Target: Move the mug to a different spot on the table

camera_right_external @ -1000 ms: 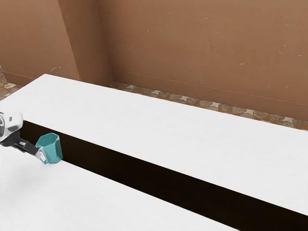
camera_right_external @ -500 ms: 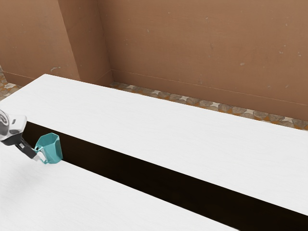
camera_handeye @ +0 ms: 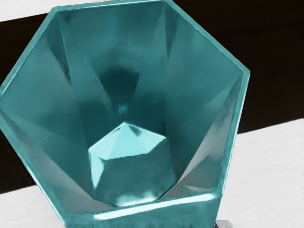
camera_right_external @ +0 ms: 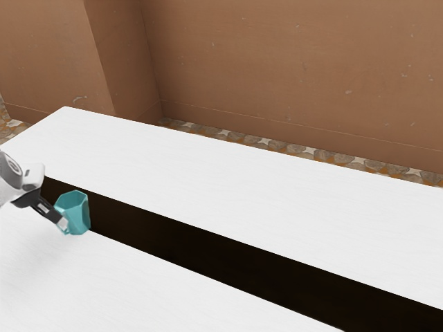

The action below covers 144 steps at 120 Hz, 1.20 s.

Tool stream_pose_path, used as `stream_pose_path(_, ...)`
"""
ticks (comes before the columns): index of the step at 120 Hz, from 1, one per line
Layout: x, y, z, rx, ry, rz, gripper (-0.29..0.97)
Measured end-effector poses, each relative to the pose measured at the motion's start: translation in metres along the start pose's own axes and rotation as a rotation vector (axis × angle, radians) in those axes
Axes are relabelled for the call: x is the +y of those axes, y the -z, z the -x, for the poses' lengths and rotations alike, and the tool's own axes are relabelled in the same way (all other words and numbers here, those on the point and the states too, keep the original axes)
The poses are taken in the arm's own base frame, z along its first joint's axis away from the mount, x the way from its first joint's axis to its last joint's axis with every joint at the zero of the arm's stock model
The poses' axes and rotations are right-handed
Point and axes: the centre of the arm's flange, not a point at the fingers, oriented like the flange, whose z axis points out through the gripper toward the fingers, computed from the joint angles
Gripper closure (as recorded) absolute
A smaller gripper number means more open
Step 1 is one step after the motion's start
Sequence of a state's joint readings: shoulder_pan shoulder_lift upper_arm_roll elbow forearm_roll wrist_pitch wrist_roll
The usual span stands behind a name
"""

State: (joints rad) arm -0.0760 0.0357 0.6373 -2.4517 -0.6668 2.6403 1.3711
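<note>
Teal mug point(camera_right_external: 74, 209), glossy, faceted. The wrist view looks straight down into the mug point(camera_handeye: 128, 118): six-sided rim, flat slanted wall panels narrowing to a smaller six-sided bottom, lighter sheen on the bottom and on the wall nearest the hand. Same teal inside and out. Nothing inside it.

Pincer point(camera_right_external: 59, 220): black fingers pressed onto the mug's side nearest the arm, low on that wall, pinching the mug there. White hand point(camera_right_external: 17, 181) comes in from the exterior view's left edge and slants down to the mug. The mug leans slightly. Can't tell if its base touches the surface or is just off it.

Location: left end of the near white tabletop point(camera_right_external: 104, 290), right at that slab's far edge, with the mug's far side against the dark gap point(camera_right_external: 228, 259). The gap is a black band running diagonally from the mug to the exterior view's lower right, splitting the near slab from the far slab point(camera_right_external: 228, 180).

Room: bare white surface runs from the mug toward the exterior view's right along the near slab, and across the whole far slab past the gap. The far slab's back edge faces a pebbled floor strip point(camera_right_external: 332, 158) and a brown wall point(camera_right_external: 291, 62). The near slab's left and front edges are cut off by the frame.
</note>
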Motion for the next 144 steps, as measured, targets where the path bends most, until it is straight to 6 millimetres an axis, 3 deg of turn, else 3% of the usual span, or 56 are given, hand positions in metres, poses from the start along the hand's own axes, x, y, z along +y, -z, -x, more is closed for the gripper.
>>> stream_pose_path(21, 0.002, -0.004, 0.0, -0.009, -0.014, 0.008, 0.56)
stream_pose_path(43, -0.004, -0.001, 0.0, -0.004, -0.018, 0.0, 0.59)
stream_pose_path(68, -0.004, 0.013, -0.013, 0.034, -0.045, -0.009, 0.66)
stream_pose_path(81, 0.003, 0.035, -0.028, 0.091, -0.081, -0.022, 0.71)
stream_pose_path(88, 0.022, 0.038, -0.049, 0.111, -0.138, -0.012, 0.73)
stream_pose_path(98, 0.079, 0.028, -0.095, 0.125, -0.278, 0.034, 0.75)
stream_pose_path(107, 0.121, 0.021, -0.121, 0.131, -0.369, 0.067, 0.75)
stream_pose_path(125, 0.154, 0.015, -0.137, 0.136, -0.423, 0.092, 0.74)
stream_pose_path(144, 0.207, 0.0, -0.147, 0.135, -0.47, 0.156, 0.75)
